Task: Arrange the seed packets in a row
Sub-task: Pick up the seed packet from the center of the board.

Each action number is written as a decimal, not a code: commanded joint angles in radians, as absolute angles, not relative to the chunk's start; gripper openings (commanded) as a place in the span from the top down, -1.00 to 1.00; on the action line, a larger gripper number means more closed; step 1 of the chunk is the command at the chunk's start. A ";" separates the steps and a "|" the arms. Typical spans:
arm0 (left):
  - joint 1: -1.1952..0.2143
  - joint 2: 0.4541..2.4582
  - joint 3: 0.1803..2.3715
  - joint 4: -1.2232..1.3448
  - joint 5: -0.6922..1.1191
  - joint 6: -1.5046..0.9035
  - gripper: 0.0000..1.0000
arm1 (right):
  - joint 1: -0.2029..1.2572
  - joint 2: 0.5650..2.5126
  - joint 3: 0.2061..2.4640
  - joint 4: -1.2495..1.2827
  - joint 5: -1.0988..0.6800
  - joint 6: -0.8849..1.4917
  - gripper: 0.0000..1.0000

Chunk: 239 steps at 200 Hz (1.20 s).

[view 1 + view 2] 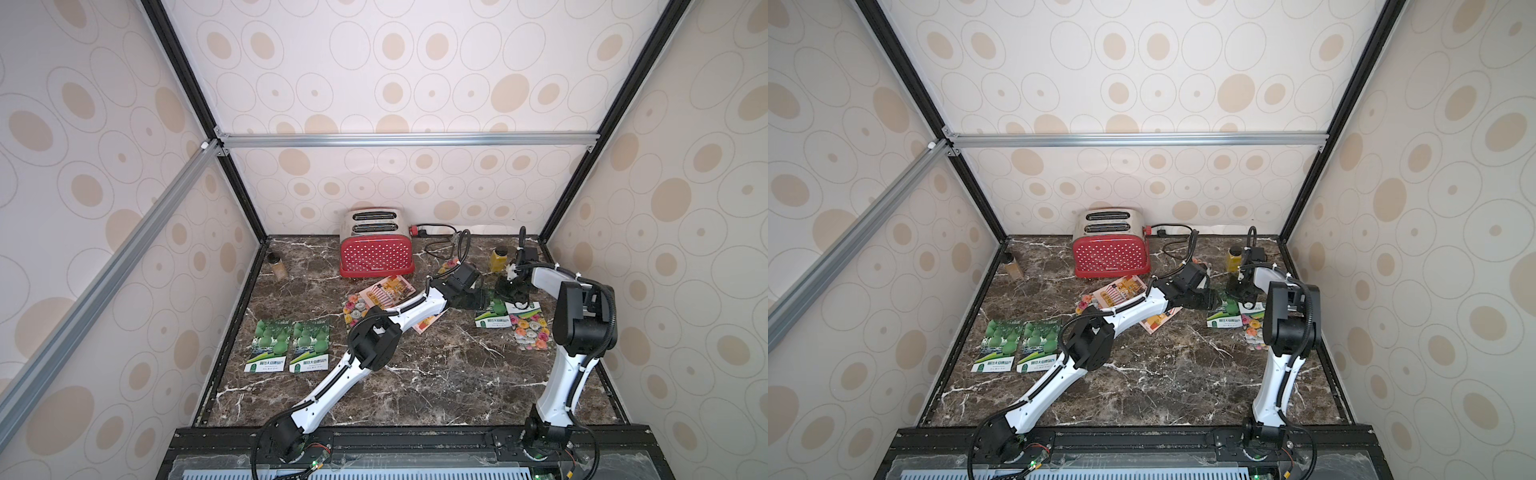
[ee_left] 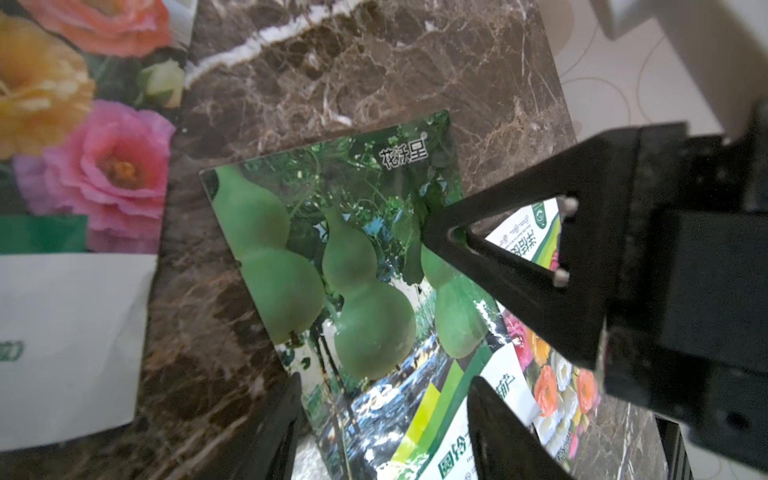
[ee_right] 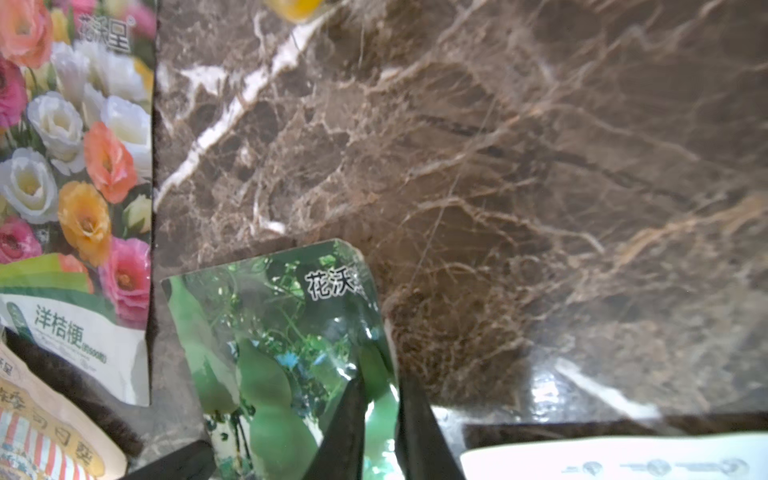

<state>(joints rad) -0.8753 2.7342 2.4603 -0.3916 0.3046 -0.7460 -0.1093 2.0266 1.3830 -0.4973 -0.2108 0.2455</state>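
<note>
On the veined brown marble tabletop (image 1: 415, 374), two glossy green gourd packets (image 1: 270, 345) (image 1: 309, 345) lie flat, side by side, near its left edge. Toward the right edge my right gripper (image 3: 380, 386) pinches the crinkled rim of a third gourd packet (image 2: 332, 249), printed 花沃呈, while my left gripper (image 2: 386, 376) hovers over it, jaws wide apart. A flower packet (image 3: 75, 166) nearby reads 洋桔梗, and striped-awning peach packets (image 1: 390, 291) lie before the red dotted toaster (image 1: 376, 249).

Table (image 1: 1142, 374): dark marble top.
Toaster (image 1: 1111, 253): red with white dots, at the back.
Gourd packets (image 1: 996, 345): two lying flat, side by side, front left.
Shop packets (image 1: 1121, 289): two, partly under the left arm.
Third gourd packet (image 1: 1223, 318): right of centre.
Left gripper (image 1: 1209, 298): low over that packet's left side.
Right gripper (image 1: 1241, 294): low at the same packet's right edge.
Flower packet (image 1: 1252, 330): just beside the third gourd packet, partly hidden by the right arm.
Bottle (image 1: 1234, 258): yellow, back right.
</note>
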 commanded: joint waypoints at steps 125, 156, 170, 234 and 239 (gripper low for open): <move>-0.814 2.165 1.998 -0.429 0.132 -0.608 -0.35 | -0.071 1.600 1.276 -0.670 -0.536 0.261 1.00; -0.730 1.917 1.675 -0.439 0.022 -0.664 -0.36 | 0.016 1.506 1.170 -0.619 -0.609 0.292 1.00; -0.690 1.808 1.523 -0.454 -0.036 -0.684 -0.37 | 0.092 1.479 1.128 -0.584 -0.611 0.313 1.00; -0.507 1.616 1.187 -0.494 -0.049 -0.706 -0.24 | 0.420 1.520 1.089 -0.362 -0.701 0.479 1.00; -0.492 1.617 1.175 -0.499 -0.050 -0.713 -0.23 | 0.436 1.524 1.092 -0.357 -0.698 0.483 1.00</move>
